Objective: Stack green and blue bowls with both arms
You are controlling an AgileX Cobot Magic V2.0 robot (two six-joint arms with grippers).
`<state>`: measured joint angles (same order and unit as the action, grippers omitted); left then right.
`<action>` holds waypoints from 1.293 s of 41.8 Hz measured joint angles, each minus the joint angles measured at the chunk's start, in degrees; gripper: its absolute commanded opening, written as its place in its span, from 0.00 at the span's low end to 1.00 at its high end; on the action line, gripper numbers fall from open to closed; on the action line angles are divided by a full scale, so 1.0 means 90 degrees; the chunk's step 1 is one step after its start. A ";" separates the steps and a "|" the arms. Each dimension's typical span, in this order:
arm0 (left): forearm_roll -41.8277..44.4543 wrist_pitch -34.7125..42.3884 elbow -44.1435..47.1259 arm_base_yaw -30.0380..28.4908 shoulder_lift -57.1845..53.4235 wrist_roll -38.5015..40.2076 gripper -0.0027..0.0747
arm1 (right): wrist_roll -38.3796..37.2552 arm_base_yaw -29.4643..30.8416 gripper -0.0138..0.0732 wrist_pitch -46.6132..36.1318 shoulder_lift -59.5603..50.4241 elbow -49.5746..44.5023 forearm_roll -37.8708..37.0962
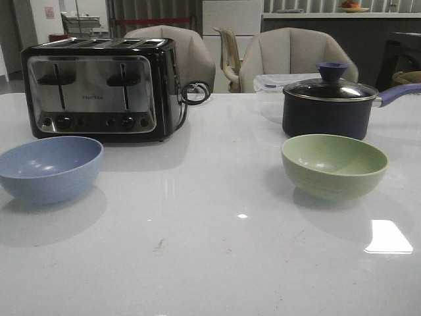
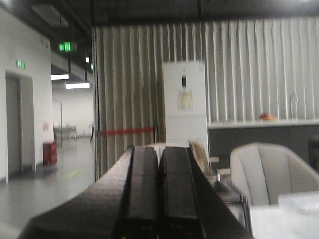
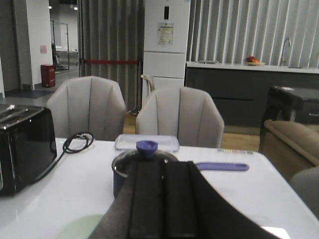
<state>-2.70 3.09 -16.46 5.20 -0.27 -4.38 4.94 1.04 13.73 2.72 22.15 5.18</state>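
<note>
Blue bowl (image 1: 50, 168) at 9 o'clock, green bowl (image 1: 334, 165) at 3, well apart; left gripper (image 2: 159, 164) and right gripper (image 3: 163, 177) pressed closed, empty

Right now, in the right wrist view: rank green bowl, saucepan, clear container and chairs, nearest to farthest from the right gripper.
1. Green bowl: nearest, its rim just shows beside the right gripper, jaws shut.
2. Saucepan: straight ahead on the table, lid on.
3. Clear container: right behind the saucepan.
4. Chairs: farthest, beyond the table's far edge.
</note>
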 measured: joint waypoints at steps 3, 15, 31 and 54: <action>-0.0014 -0.0344 -0.0623 0.0000 0.0059 0.0000 0.16 | 0.0000 0.0000 0.20 0.0293 0.0376 0.0610 -0.0017; -0.0014 -0.2457 -0.2419 0.0000 0.1349 0.0000 0.16 | 0.0000 0.0000 0.20 0.2193 0.2037 0.2420 -0.0030; -0.0014 -0.4126 -0.2179 0.0000 0.2826 0.0000 0.16 | 0.0000 0.0000 0.20 0.3478 0.3577 0.2154 -0.0044; -0.0014 -0.4146 -0.2037 0.0000 0.3497 0.0000 0.66 | 0.0000 0.0000 0.79 0.3588 0.4570 0.2105 -0.0044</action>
<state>-2.83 -34.22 -34.79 5.20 31.20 -4.38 4.94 1.04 46.02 43.85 41.10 4.78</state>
